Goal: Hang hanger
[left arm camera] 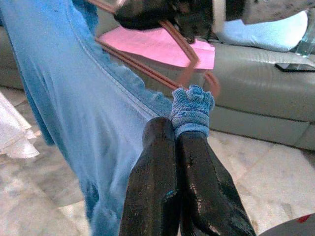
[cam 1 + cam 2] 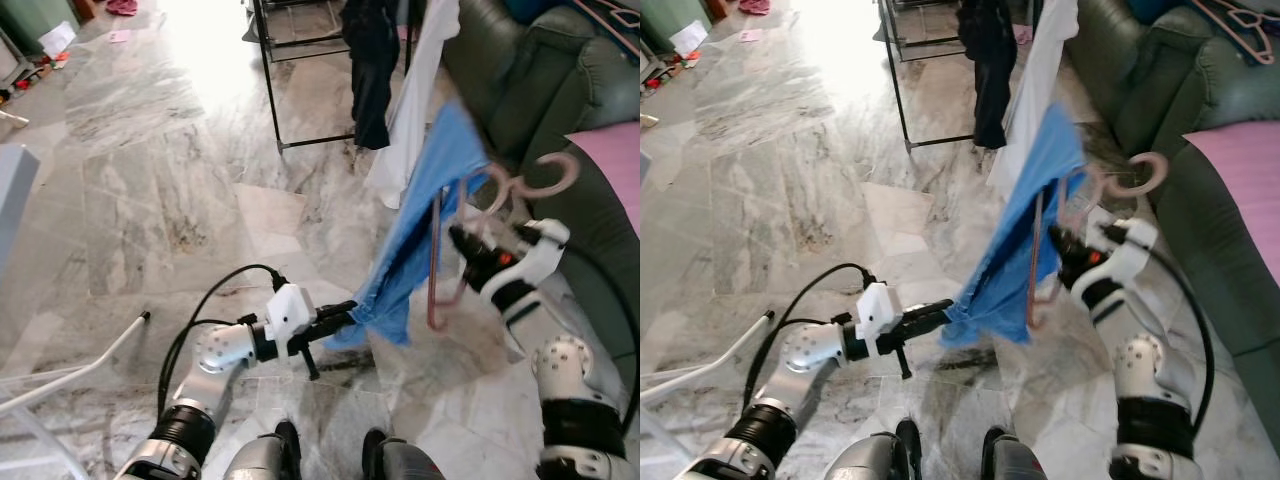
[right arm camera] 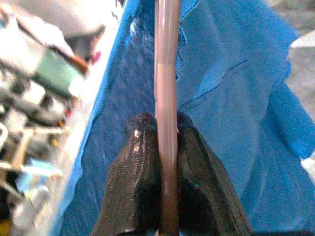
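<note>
A pink plastic hanger [image 2: 545,182] carries a blue garment [image 2: 415,225] that is draped over it and hangs down to the left. My right gripper [image 2: 462,240] is shut on the hanger; in the right wrist view its two black fingers [image 3: 140,162] pinch the pink bar [image 3: 166,98]. My left gripper [image 2: 352,312] is shut on the garment's lower corner, and a fold of blue cloth [image 1: 191,110] sticks out past its fingertips [image 1: 197,147]. The garment is stretched between both grippers above the marble floor.
A black clothes rack [image 2: 300,70] stands behind, with a dark garment [image 2: 372,70] and a white one [image 2: 415,100] hanging there. A green sofa [image 2: 560,90] with a pink cloth [image 2: 612,160] fills the right side. White poles [image 2: 70,370] lie at the lower left.
</note>
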Available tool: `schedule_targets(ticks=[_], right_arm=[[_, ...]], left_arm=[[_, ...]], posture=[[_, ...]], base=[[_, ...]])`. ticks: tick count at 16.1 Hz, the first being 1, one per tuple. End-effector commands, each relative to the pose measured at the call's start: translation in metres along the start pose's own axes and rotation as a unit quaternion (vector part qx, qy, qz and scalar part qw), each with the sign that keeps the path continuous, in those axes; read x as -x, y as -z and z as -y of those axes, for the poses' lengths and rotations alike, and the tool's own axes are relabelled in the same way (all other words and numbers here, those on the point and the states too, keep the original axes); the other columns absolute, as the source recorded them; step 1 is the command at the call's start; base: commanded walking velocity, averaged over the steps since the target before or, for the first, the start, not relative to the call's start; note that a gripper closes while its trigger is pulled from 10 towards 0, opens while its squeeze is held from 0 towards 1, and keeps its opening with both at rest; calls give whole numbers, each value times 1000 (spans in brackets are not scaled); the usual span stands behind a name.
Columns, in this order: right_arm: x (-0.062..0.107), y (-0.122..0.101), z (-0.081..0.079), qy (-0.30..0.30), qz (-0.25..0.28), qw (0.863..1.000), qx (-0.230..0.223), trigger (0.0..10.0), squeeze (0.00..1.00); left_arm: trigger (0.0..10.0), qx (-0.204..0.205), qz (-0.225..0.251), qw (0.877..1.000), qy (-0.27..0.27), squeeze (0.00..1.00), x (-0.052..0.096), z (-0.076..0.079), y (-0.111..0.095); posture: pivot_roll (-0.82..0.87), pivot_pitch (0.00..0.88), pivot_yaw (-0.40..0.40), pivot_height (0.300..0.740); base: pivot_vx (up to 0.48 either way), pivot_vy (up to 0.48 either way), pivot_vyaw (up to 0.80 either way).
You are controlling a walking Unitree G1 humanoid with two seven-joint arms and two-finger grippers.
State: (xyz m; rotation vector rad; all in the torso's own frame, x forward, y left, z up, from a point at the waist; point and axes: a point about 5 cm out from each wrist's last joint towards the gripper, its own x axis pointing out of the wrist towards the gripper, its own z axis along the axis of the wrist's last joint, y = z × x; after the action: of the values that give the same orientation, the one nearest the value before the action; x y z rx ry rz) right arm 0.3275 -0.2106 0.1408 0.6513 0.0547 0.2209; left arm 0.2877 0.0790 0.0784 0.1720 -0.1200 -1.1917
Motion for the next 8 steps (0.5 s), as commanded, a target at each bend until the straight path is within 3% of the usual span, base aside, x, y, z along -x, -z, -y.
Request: schedule_targets(ticks=[1, 3, 7, 8], right_arm=[[-4, -21, -11, -13, 59, 998, -16, 10000, 0], [-14, -34, -22, -8, 97, 994, -52, 10000, 0], [-31, -44, -47, -21, 110, 988, -103, 10000, 0], [-36, -31, -55, -34, 54, 996, -66, 10000, 0]], left_arm=[[10000, 10, -17, 1000, 10, 0, 2, 10, 10], [10000, 16, -32, 999, 24, 0, -2, 19, 17], [10000, -2, -59, 998, 37, 0, -7, 30, 26], [10000, -39, -96, 994, 20, 0, -9, 27, 30]], posture=[[-168, 225, 61, 740], [-171, 226, 55, 740], [-175, 228, 54, 740], [-184, 228, 47, 740]], base=[[0, 0, 0], [0, 0, 0], [0, 0, 0], [0, 0, 0]])
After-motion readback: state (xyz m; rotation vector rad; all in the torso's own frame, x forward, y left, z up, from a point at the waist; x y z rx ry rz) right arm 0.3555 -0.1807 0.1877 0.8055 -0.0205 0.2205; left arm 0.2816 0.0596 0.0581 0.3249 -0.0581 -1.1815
